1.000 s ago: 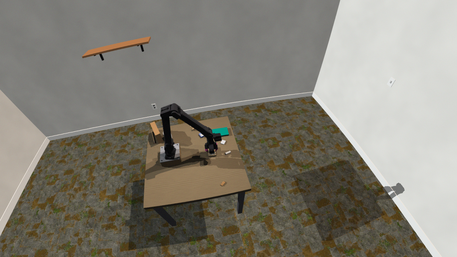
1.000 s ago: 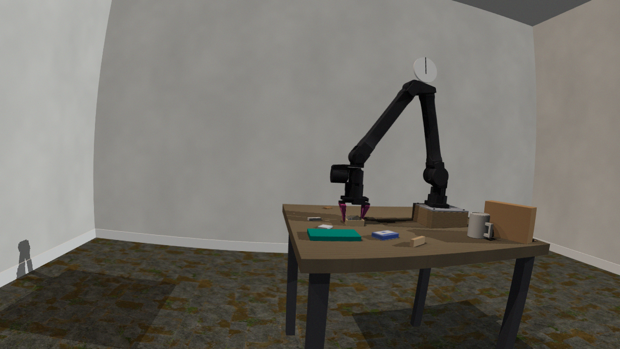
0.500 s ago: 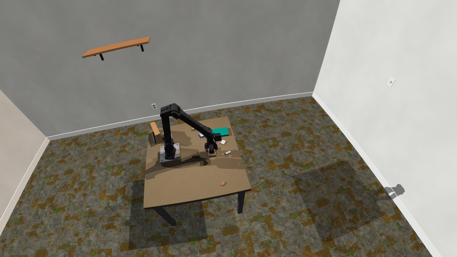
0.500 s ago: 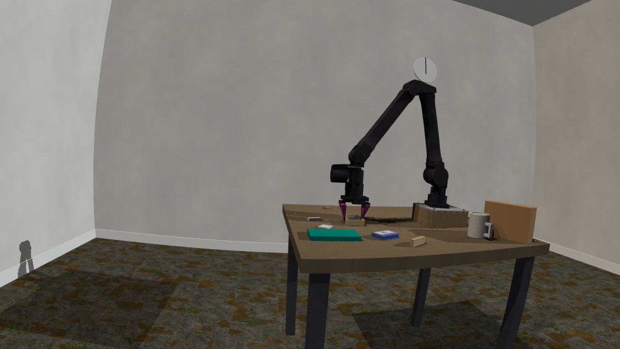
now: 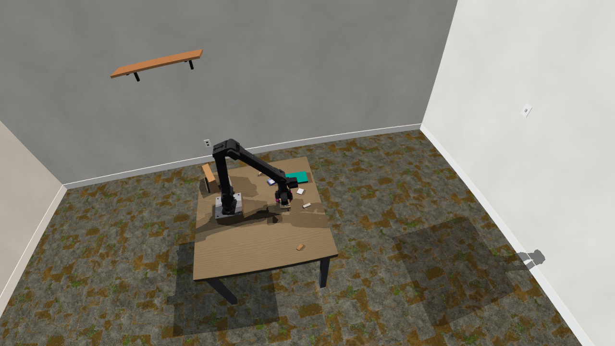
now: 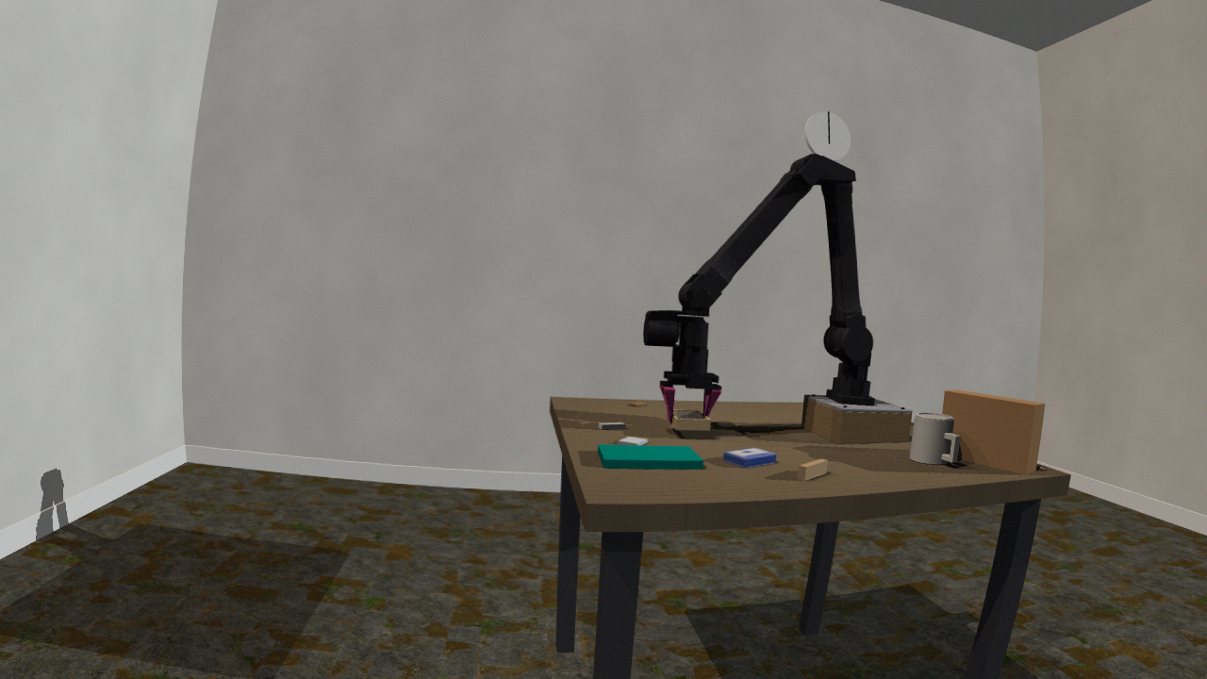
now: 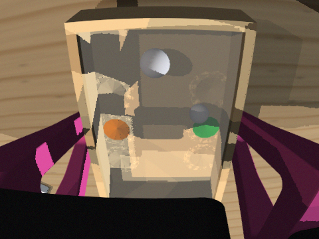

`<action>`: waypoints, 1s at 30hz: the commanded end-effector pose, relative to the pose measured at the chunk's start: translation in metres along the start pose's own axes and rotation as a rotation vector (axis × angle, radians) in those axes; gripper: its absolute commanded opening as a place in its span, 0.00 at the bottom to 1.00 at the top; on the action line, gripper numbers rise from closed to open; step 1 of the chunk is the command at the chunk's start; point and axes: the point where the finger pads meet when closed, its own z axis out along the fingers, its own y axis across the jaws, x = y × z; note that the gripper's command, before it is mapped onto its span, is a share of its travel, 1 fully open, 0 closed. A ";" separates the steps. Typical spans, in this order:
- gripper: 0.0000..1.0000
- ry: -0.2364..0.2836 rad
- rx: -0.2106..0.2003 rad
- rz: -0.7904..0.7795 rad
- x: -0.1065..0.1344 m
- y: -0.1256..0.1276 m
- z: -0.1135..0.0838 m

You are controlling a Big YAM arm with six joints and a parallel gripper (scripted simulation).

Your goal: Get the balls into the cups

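Observation:
The wooden puzzle [image 7: 159, 102] is a small light-wood box under a clear cover, and my gripper [image 7: 161, 118] is shut on its two sides with its magenta fingers. The puzzle looks a little tilted, its near end toward the table top. Inside, the large silver ball lies in the far part of the maze. The small grey ball sits right at the far edge of the green cup [image 7: 206, 130]. The orange cup [image 7: 116, 129] at the left holds no ball. The gripper [image 6: 690, 404] and the puzzle [image 6: 691, 420] also show in the exterior view, near the table top.
On the table lie a teal flat box [image 6: 651, 456], a blue-and-white card [image 6: 749, 456], a small white block [image 6: 633, 440], a grey piece [image 6: 611, 424] and a wooden block [image 6: 813, 469]. A white mug [image 6: 933, 437] and a brown board [image 6: 993, 429] stand by the arm's base [image 6: 856, 418].

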 end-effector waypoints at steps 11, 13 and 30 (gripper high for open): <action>0.69 -0.001 -0.030 -0.015 0.001 0.015 -0.035; 0.69 0.000 -0.064 -0.015 0.001 0.025 -0.051; 0.69 0.000 -0.063 -0.014 0.001 0.024 -0.072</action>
